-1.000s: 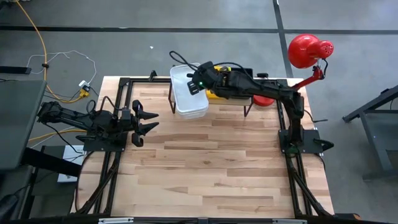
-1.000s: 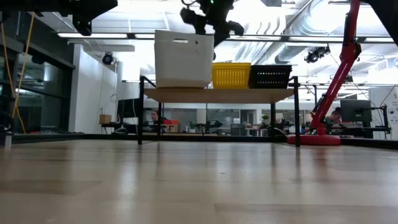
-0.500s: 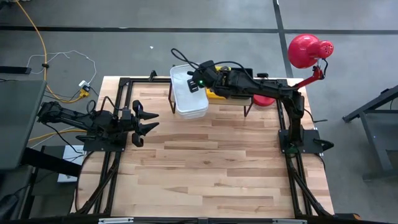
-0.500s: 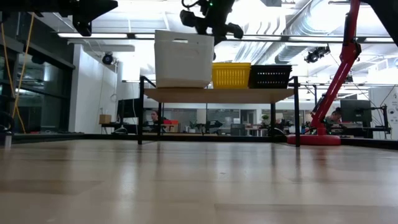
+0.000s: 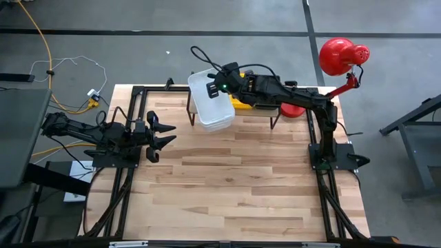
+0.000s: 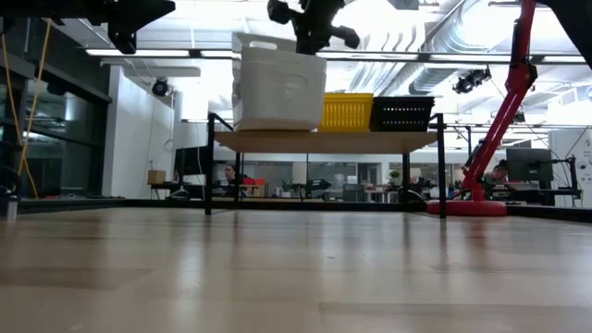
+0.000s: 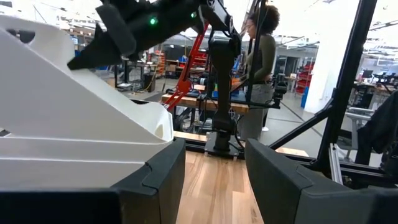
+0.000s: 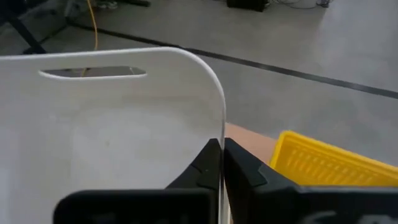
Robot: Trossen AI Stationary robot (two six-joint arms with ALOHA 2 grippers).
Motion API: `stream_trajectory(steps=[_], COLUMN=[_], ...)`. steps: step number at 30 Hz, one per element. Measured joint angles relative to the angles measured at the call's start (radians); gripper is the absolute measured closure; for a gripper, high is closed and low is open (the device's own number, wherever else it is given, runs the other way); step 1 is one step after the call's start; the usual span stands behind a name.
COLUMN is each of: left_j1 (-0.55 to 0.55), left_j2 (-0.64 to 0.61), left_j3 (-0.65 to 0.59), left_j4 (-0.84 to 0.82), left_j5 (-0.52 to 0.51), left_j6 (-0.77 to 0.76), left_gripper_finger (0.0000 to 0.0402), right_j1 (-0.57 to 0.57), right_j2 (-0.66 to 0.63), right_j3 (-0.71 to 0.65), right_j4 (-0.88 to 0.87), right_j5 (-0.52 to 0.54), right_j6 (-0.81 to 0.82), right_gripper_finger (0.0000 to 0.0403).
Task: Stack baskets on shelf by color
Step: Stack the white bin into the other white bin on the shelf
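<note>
Our right gripper [image 8: 221, 163] pinches the tilted white basket's [image 5: 209, 103] thin rim on the shelf [image 6: 324, 141]; it could slip free.

An open industrial lab or workshop: bare concrete floor [image 5: 103, 27], exposed ceiling ducts [image 6: 435, 42], glass partitions, more workstations behind, and a person [image 7: 258, 68] standing at one beyond the table [image 5: 234, 179].
</note>
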Motion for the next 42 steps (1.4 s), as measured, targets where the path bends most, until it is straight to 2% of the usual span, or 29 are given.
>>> stream_trajectory(steps=[13, 18, 22, 24, 29, 42], left_j1=[0.0, 0.0, 0.0, 0.0, 0.0, 0.001], left_j2=[0.0, 0.0, 0.0, 0.0, 0.0, 0.0], left_j3=[0.0, 0.0, 0.0, 0.0, 0.0, 0.0], left_j4=[-0.009, -0.015, -0.015, -0.015, -0.015, -0.018], left_j5=[0.0, 0.0, 0.0, 0.0, 0.001, -0.006], left_j6=[0.0, 0.0, 0.0, 0.0, 0.0, 0.0], left_gripper_finger=[0.0245, 0.0245, 0.0245, 0.0245, 0.0245, 0.0245], right_j1=[-0.001, -0.003, -0.026, -0.044, -0.085, -0.108], right_j2=[0.0, 0.0, -0.027, -0.029, -0.027, -0.008], right_j3=[0.161, 0.268, 0.259, 0.272, 0.263, 0.263], right_j4=[-0.004, -0.084, -0.151, -0.213, -0.313, -0.316], right_j5=[-0.045, -0.15, -0.292, -0.33, -0.344, -0.358], right_j6=[-0.033, -0.003, 0.046, 0.069, 0.09, 0.1], right_gripper_finger=[0.0402, 0.0403, 0.0403, 0.0403, 0.0403, 0.0403])
